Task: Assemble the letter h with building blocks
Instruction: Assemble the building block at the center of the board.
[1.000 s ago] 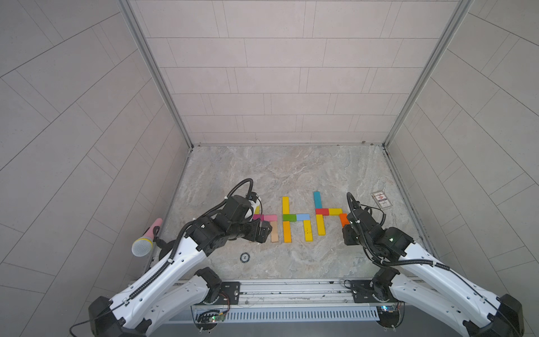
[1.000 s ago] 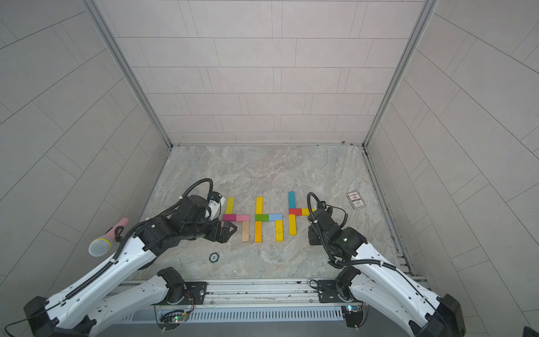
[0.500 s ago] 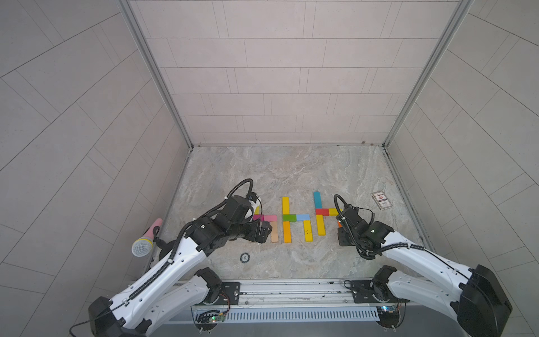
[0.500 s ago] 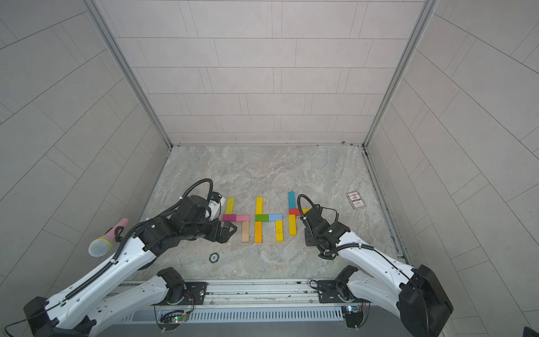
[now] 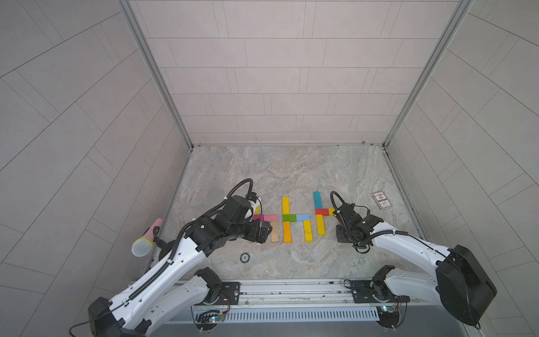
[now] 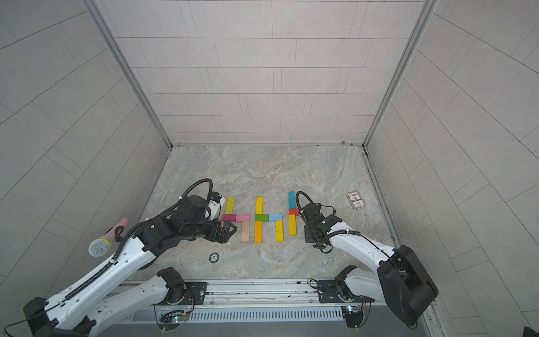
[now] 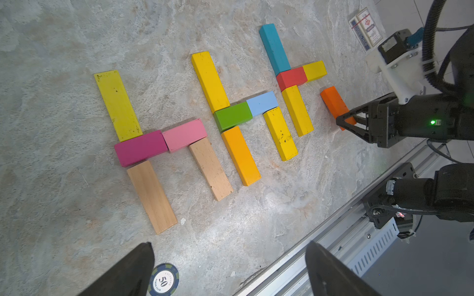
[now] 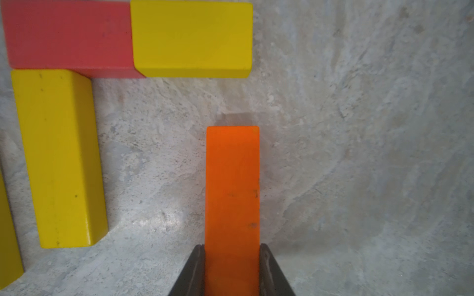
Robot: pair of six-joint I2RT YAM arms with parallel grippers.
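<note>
The right tool (image 8: 232,247) squeezes the orange block (image 8: 232,179), with the short yellow block (image 8: 191,38) just ahead of its tip. Pushed crooked, it could knock that block away. The left tool (image 7: 229,243) gapes wide, empty.

Grey marbled stone-look tabletop (image 5: 291,175) here, with flat painted wooden building blocks (image 6: 258,232) laid flat in three clusters side by side. One has a magenta bar (image 7: 140,148), a pink bar (image 7: 184,134) and plain wood bars (image 7: 151,196). The middle one has a green bar (image 7: 232,116), the last a teal bar (image 7: 274,48). A round dark poker chip (image 7: 163,279) sits near the front rail, and a small printed white card (image 5: 381,200) lies off by the right wall.
</note>
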